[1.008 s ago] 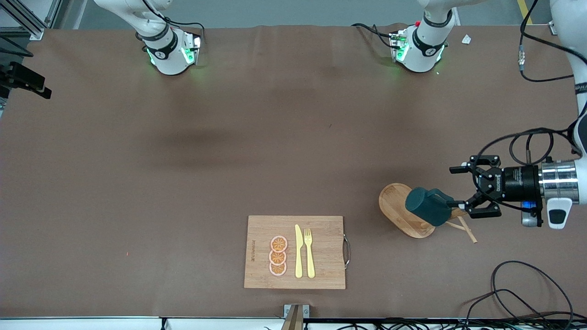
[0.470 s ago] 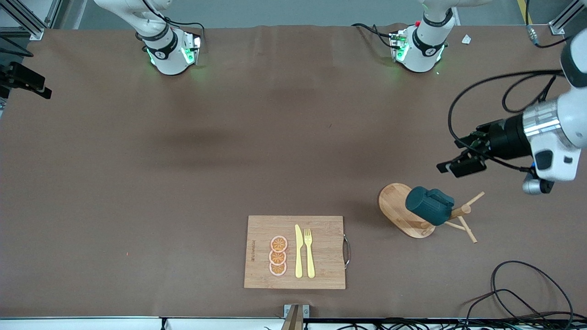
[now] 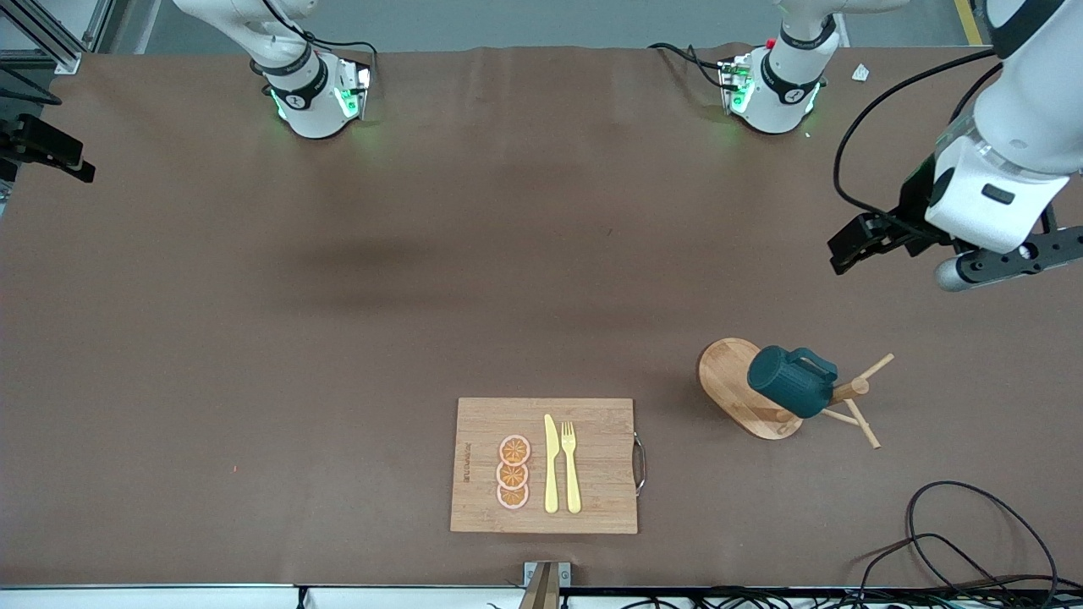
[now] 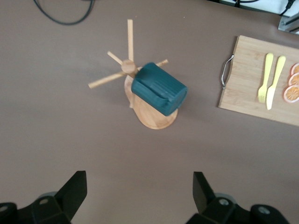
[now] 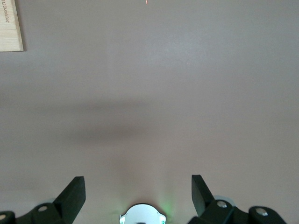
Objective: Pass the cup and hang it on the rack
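You see the cup (image 3: pixel 791 381) hanging sideways on a peg of the rack (image 3: pixel 734 381), off the table, its mouth turned away so nothing of its inside shows. The rack stands toward the left arm's end of the table, beside the cutting board (image 3: pixel 543 465). On that board lie three orange slices (image 3: pixel 513 472), a yellow knife (image 3: pixel 551 463) and a yellow fork (image 3: pixel 571 466); the mark printed along its edge is too small for you to read. The left gripper (image 4: pixel 139 193) hangs over bare table near the rack, fingers spread wide and holding nothing. The right gripper (image 5: pixel 138 191) waits over bare table near its base, fingers spread too
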Robot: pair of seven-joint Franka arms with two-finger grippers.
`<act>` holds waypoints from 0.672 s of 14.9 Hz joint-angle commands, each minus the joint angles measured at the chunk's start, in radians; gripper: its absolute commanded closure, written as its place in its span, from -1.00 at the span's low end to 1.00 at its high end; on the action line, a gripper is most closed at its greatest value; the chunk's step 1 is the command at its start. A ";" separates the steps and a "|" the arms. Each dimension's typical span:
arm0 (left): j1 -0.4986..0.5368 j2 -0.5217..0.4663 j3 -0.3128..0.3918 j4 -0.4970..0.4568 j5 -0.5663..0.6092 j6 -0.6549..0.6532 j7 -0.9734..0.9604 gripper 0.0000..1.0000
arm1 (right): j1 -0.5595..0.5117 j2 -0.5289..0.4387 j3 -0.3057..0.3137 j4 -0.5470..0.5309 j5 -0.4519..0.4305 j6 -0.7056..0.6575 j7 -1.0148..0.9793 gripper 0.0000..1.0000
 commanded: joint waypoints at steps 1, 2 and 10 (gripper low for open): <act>0.016 -0.068 0.060 -0.062 0.016 -0.007 0.156 -1.00 | -0.027 -0.023 0.016 -0.021 0.011 0.003 -0.017 -1.00; 0.016 -0.099 0.083 -0.096 0.016 -0.008 0.214 -1.00 | -0.027 -0.023 0.016 -0.021 0.011 0.005 -0.017 -1.00; -0.023 -0.354 0.154 -0.421 -0.044 0.010 0.280 -1.00 | -0.025 -0.024 0.016 -0.021 0.011 0.003 -0.018 -1.00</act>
